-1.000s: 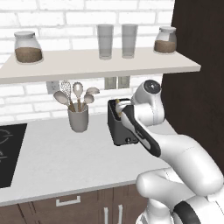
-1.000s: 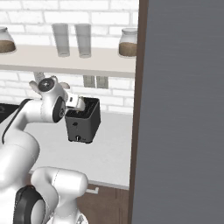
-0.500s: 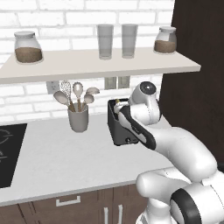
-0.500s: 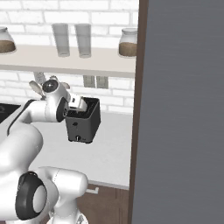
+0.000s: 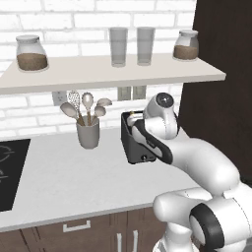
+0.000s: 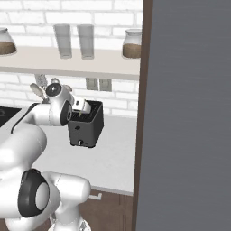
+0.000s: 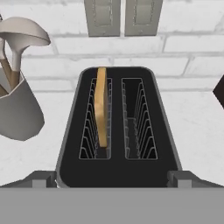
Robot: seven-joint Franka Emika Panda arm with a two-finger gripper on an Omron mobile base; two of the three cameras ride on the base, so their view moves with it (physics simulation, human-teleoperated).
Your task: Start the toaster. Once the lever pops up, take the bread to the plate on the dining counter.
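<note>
The toaster point(image 5: 135, 142) is standing on the white worktop point(image 5: 69, 182) near the brick wall, just right of the grey utensil crock point(image 5: 88, 133) and below the shelf point(image 5: 108, 69) carrying two glasses point(image 5: 132, 46) and two jars. The bread point(image 7: 101, 105) is sitting upright in the toaster's left slot as the hand view shows it, its golden crust edge poking above the slot, while the right slot is standing empty. The gripper point(image 7: 113, 178) is hovering directly above the near end of the toaster with its fingers point(image 7: 41, 178) spread wide apart, gripping nothing.
</note>
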